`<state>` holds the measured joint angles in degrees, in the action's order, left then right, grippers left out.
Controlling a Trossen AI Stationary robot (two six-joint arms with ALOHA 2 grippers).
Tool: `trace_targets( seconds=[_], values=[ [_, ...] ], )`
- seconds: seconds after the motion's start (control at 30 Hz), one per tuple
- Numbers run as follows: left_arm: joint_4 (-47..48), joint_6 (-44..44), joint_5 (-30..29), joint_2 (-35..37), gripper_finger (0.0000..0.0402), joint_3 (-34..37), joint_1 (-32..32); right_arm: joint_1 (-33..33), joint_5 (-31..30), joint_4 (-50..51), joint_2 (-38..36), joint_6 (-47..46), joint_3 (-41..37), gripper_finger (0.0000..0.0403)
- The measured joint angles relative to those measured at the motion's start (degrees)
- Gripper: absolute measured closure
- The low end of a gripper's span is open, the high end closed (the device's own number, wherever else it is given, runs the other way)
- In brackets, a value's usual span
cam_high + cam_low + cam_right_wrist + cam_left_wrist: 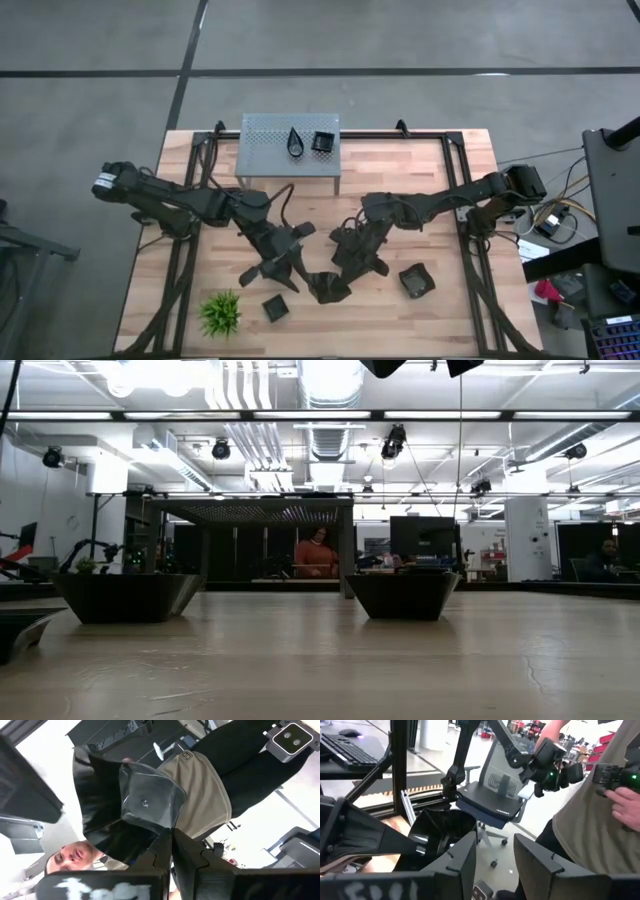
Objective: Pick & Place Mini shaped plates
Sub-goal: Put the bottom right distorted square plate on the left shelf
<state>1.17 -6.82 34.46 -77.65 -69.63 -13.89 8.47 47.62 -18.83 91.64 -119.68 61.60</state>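
My right gripper (336, 274) hangs over the table's near middle, shut on a glossy black mini plate (145, 805), which also shows in the high view (325, 288). My left gripper (495, 860) hangs just to its left, open, with nothing between its fingers; the held plate (440, 832) shows beside them. Two square plates rest flat on the table (416, 281) (275, 309) and show in the low view (405, 593) (125, 595). A teardrop plate (297, 142) and a square plate (323, 142) sit on the grey rack (262, 150). My right gripper pinches the plate's rim (162, 829) between its two shut fingers, which point about level, coming from the table's right. The plate juts out beyond the fingertips, tilted and lifted clear of the table.
A small spiky green plant (220, 312) stands at the near left. The grey rack is at the far middle. A person (600, 810) stands beyond the table's edge with a handheld device. Bare wood lies between the two arms and the rack.
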Motion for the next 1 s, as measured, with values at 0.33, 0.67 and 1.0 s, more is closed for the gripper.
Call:
trace_targets(
  seconds=[0.33, 0.67, 1.0],
  values=[
    [2.27, 3.13, -4.99, -0.85, 0.0271, 2.51, 0.17, 0.00, 0.24, 0.04, 0.00, 0.09, 0.00, 0.0394],
    [1.89, 3.44, -4.37, -0.79, 0.0283, 2.49, 0.17, 0.00, 0.30, 0.13, 0.24, 0.29, 0.00, 0.0394],
    [1.86, 4.23, -4.31, -0.79, 0.0380, 2.49, 0.17, 0.00, 0.44, -0.65, 0.24, 0.27, 0.00, 0.0394]
  ],
)
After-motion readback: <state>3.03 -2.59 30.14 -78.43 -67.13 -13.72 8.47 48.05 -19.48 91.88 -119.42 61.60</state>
